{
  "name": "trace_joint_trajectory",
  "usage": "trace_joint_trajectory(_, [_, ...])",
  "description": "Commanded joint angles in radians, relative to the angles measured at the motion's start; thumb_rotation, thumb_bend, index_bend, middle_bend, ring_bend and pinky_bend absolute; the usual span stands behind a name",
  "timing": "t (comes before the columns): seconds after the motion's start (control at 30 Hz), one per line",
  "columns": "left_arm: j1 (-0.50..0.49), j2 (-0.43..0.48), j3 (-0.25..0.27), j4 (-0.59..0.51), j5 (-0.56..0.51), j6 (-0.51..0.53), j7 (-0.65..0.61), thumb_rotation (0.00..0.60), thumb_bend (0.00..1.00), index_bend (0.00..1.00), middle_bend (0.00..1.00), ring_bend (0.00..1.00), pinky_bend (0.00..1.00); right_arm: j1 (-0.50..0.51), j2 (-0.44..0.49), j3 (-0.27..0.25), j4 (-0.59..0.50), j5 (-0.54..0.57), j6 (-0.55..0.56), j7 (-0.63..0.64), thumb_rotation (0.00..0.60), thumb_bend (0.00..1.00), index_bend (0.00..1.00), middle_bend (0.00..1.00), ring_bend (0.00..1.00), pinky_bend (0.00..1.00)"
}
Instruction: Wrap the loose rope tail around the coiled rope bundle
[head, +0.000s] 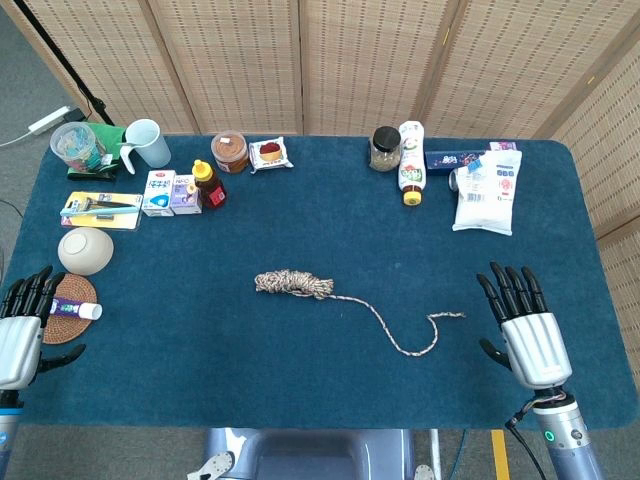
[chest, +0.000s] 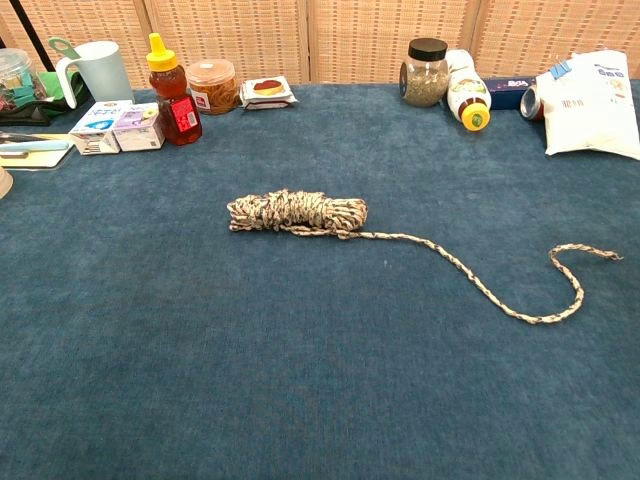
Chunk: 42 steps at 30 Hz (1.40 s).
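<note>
A coiled rope bundle (head: 292, 284) (chest: 296, 212), mottled beige and brown, lies near the middle of the blue table. Its loose tail (head: 400, 335) (chest: 480, 282) runs off to the right and curls back in a hook, flat on the cloth. My left hand (head: 22, 325) hovers at the table's left edge, fingers spread and holding nothing, far from the rope. At the right edge my right hand (head: 525, 330) is likewise spread and empty, just right of the tail's end. Neither hand shows in the chest view.
Along the back stand a honey bottle (chest: 172, 92), jars (chest: 424, 72), small boxes (chest: 118, 126), a mug (chest: 95, 70) and a white bag (chest: 592, 104). A beige bowl (head: 85, 250) and a coaster with a small tube (head: 68, 310) sit by my left hand.
</note>
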Motion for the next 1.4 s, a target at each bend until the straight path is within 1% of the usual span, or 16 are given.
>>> trace_joint_trajectory(0.03, [-0.001,0.001,0.0,0.0,-0.001,-0.003,-0.003,0.6,0.01,0.0,0.0,0.0,0.0,-0.001,-0.003,0.002,0.0,0.001,-0.003,0.001,0.6,0.0,0.0,0.0,0.0,0.0])
trace_joint_trajectory(0.3, [0.0,0.005,0.0,-0.003,0.001,-0.002,-0.013,0.6,0.01,0.0,0.0,0.0,0.0,0.003,-0.01,0.001,0.002,0.011,-0.033,-0.001,0.6,0.0,0.0,0.0,0.0,0.0])
trace_joint_trajectory(0.57, [0.0,0.008,0.003,-0.005,0.003,-0.008,-0.019,0.6,0.01,0.0,0.0,0.0,0.0,0.026,-0.024,-0.002,0.002,0.051,-0.114,0.038,0.6,0.0,0.0,0.0,0.0,0.0])
trace_joint_trajectory(0.67, [-0.001,0.009,0.003,-0.006,0.004,-0.009,-0.022,0.6,0.01,0.0,0.0,0.0,0.0,0.041,-0.043,-0.008,0.023,0.058,-0.154,0.059,0.6,0.0,0.0,0.0,0.0,0.0])
trace_joint_trajectory(0.73, [-0.002,0.009,0.005,-0.006,0.006,-0.013,-0.021,0.6,0.01,0.0,0.0,0.0,0.0,0.064,-0.06,-0.021,0.037,0.071,-0.22,0.102,0.6,0.0,0.0,0.0,0.0,0.0])
trace_joint_trajectory(0.77, [-0.003,0.009,0.005,-0.006,0.006,-0.015,-0.02,0.6,0.01,0.0,0.0,0.0,0.0,0.072,-0.069,-0.021,0.05,0.074,-0.234,0.113,0.6,0.0,0.0,0.0,0.0,0.0])
trace_joint_trajectory(0.8, [-0.003,0.008,0.005,-0.006,0.006,-0.015,-0.02,0.6,0.01,0.0,0.0,0.0,0.0,0.076,-0.076,-0.022,0.06,0.073,-0.242,0.118,0.6,0.0,0.02,0.0,0.0,0.0])
trace_joint_trajectory(0.87, [-0.004,0.007,0.005,-0.006,0.005,-0.018,-0.018,0.6,0.01,0.0,0.0,0.0,0.0,0.084,-0.094,-0.027,0.081,0.076,-0.264,0.132,0.6,0.0,0.07,0.0,0.0,0.0])
trace_joint_trajectory(0.97, [-0.006,0.007,0.005,-0.006,0.004,-0.022,-0.015,0.6,0.01,0.0,0.0,0.0,0.0,0.097,-0.112,-0.04,0.1,0.083,-0.305,0.154,0.6,0.0,0.23,0.0,0.0,0.0])
trace_joint_trajectory(1.03, [-0.006,0.007,0.005,-0.006,0.003,-0.022,-0.016,0.6,0.01,0.0,0.0,0.0,0.0,0.104,-0.126,-0.045,0.116,0.079,-0.317,0.155,0.6,0.01,0.29,0.0,0.0,0.0])
trace_joint_trajectory(1.07, [-0.006,0.006,0.004,-0.006,0.002,-0.022,-0.016,0.6,0.01,0.0,0.0,0.0,0.0,0.106,-0.135,-0.047,0.128,0.076,-0.32,0.153,0.6,0.04,0.31,0.0,0.0,0.0])
trace_joint_trajectory(1.1, [-0.006,0.007,0.004,-0.006,0.001,-0.023,-0.017,0.6,0.01,0.0,0.0,0.0,0.0,0.108,-0.141,-0.048,0.134,0.075,-0.322,0.152,0.6,0.07,0.33,0.0,0.0,0.0])
trace_joint_trajectory(1.17, [-0.007,0.007,0.003,-0.006,-0.002,-0.025,-0.018,0.6,0.01,0.0,0.0,0.0,0.0,0.11,-0.15,-0.05,0.144,0.074,-0.326,0.154,0.6,0.16,0.35,0.0,0.0,0.0])
trace_joint_trajectory(1.23, [-0.008,0.006,0.003,-0.006,-0.005,-0.027,-0.017,0.6,0.01,0.0,0.0,0.0,0.0,0.113,-0.159,-0.053,0.153,0.071,-0.328,0.158,0.6,0.2,0.37,0.0,0.0,0.0])
trace_joint_trajectory(1.4, [-0.009,0.005,0.004,-0.006,-0.004,-0.03,-0.015,0.6,0.01,0.0,0.0,0.0,0.0,0.122,-0.171,-0.06,0.171,0.072,-0.348,0.156,0.6,0.27,0.41,0.0,0.0,0.0])
